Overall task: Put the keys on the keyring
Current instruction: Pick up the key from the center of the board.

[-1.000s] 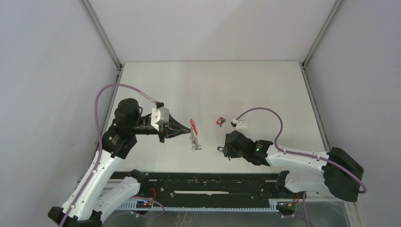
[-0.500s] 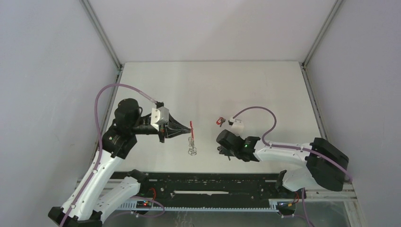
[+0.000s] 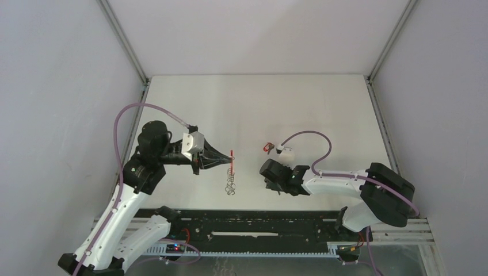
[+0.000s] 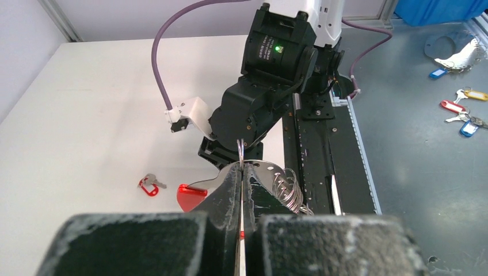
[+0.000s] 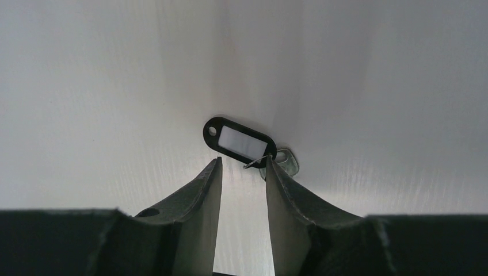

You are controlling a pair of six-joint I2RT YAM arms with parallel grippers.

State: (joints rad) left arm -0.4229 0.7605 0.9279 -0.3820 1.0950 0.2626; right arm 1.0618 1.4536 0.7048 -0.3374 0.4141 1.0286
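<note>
Empty rings hang silvery and bunched under the holder's red part (image 3: pixel 231 155).

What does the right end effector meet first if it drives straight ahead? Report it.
The black key tag with its small key, lying just beyond the right end effector. The open jaws point at it; one fingertip may already touch its ring, though depth is unclear.

Place: robot lab test cell.
Enclosure: plain pale walls (image 3: pixel 57 86) on metal posts (image 3: pixel 123 40) around a white bench (image 3: pixel 259 103).
Rig: two arms (image 3: pixel 124 201) on a black rail (image 3: pixel 259 221), lower frame, purple cables (image 3: pixel 138 105).
</note>
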